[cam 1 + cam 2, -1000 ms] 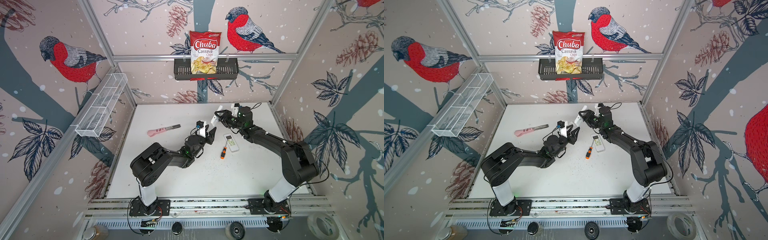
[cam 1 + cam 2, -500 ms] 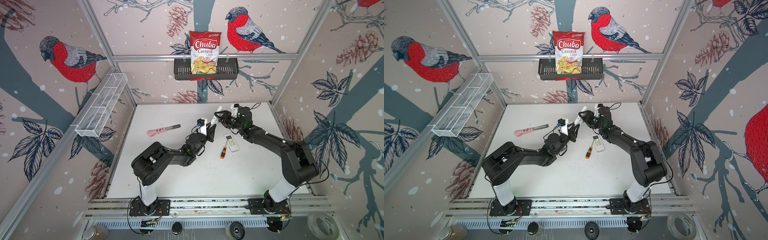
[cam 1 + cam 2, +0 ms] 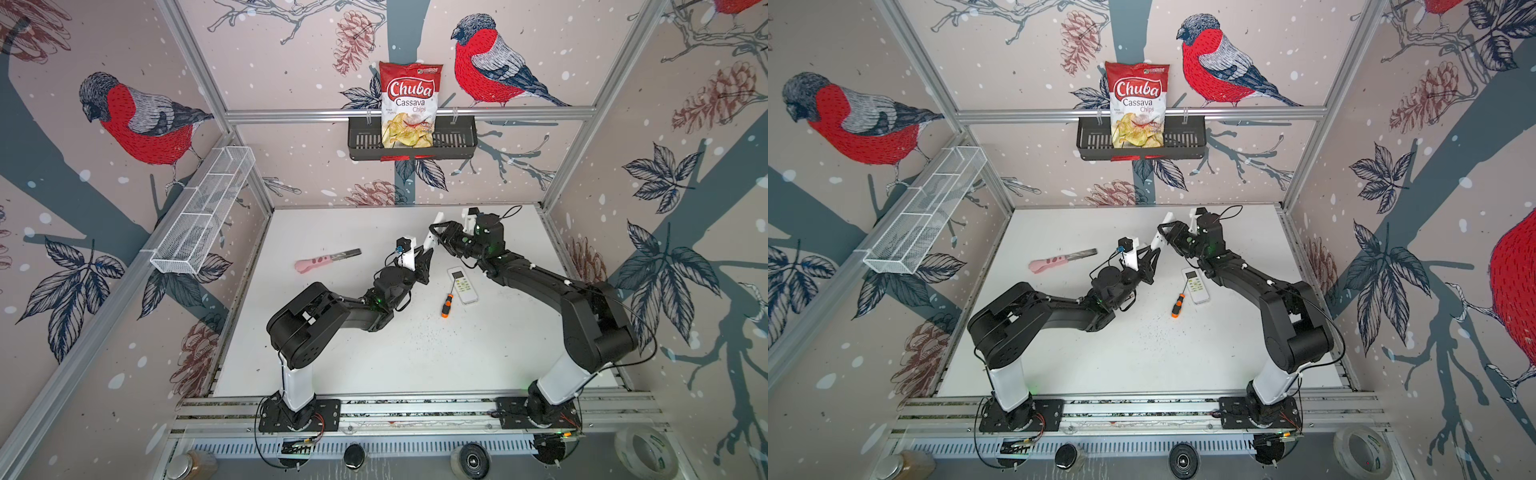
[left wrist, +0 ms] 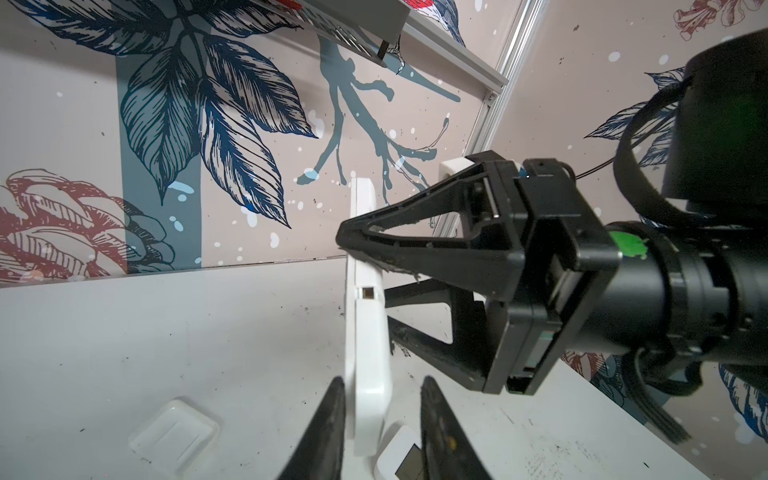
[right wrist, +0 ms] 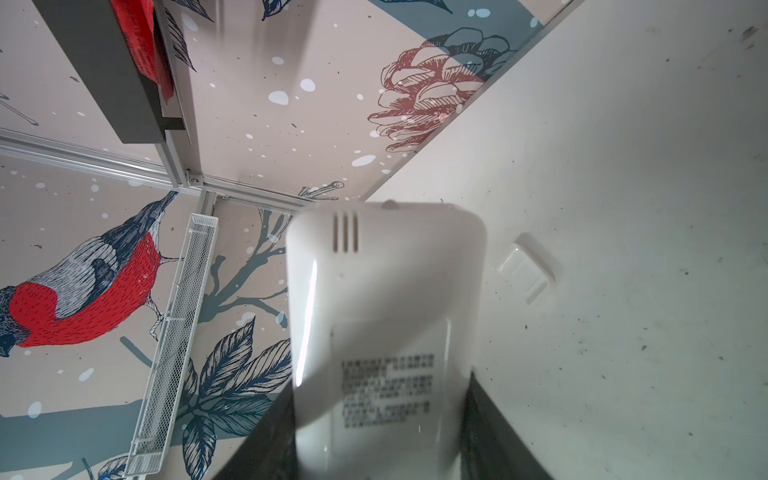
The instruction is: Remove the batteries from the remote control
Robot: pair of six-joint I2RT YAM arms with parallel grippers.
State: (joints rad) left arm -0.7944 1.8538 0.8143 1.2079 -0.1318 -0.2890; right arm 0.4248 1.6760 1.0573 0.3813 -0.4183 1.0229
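In both top views the right gripper [image 3: 436, 233] is clamping a tilted white remote control [image 3: 439, 218] aloft over the back middle of the tabletop [image 3: 374, 353], and the left gripper [image 3: 426, 255] is meeting its lower end.

In the left wrist view the left jaws are straddling that end, parted: one finger [image 4: 328, 424] is touching it, the other is standing just off.

In the right wrist view the remote's back is facing the camera, and a small white cover [image 5: 525, 270] is lying on the tabletop. The batteries are staying hidden.
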